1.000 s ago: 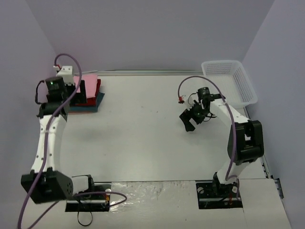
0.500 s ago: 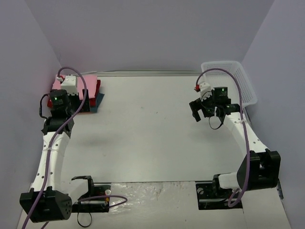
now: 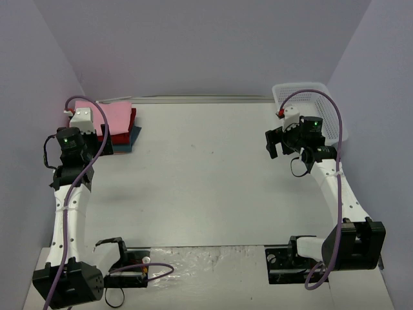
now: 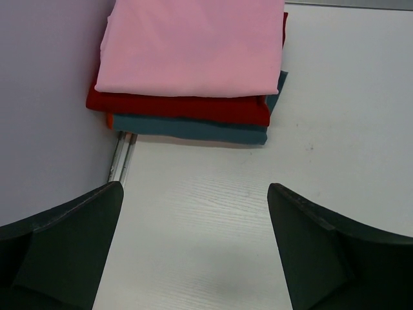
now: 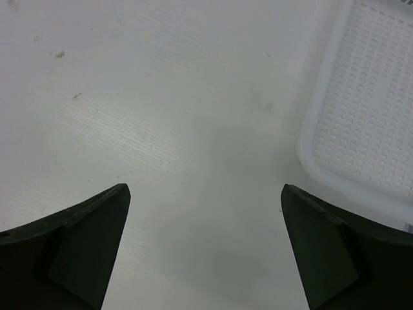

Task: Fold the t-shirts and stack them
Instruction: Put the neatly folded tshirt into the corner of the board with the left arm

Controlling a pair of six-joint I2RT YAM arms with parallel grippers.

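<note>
Pink shirt [image 4: 193, 45] on top, red shirt [image 4: 187, 108] beneath, then teal shirt, orange shirt at bottom: one folded stack in far left corner of table [image 3: 206, 181], just beside wall [image 4: 45, 97]. Piled there to keep work area free; task judged near complete. Left claw [image 4: 193, 194] open and empty, near stack, touching nothing. Right claw [image 5: 205, 194] open and empty, over bare table beside white basket [image 5: 361, 129]. No brand, label or writing readable; any tag possibly hidden within folds.

Matt cloth t-shirts [image 4: 193, 51], plastic mesh basket [image 5: 368, 123]
</note>
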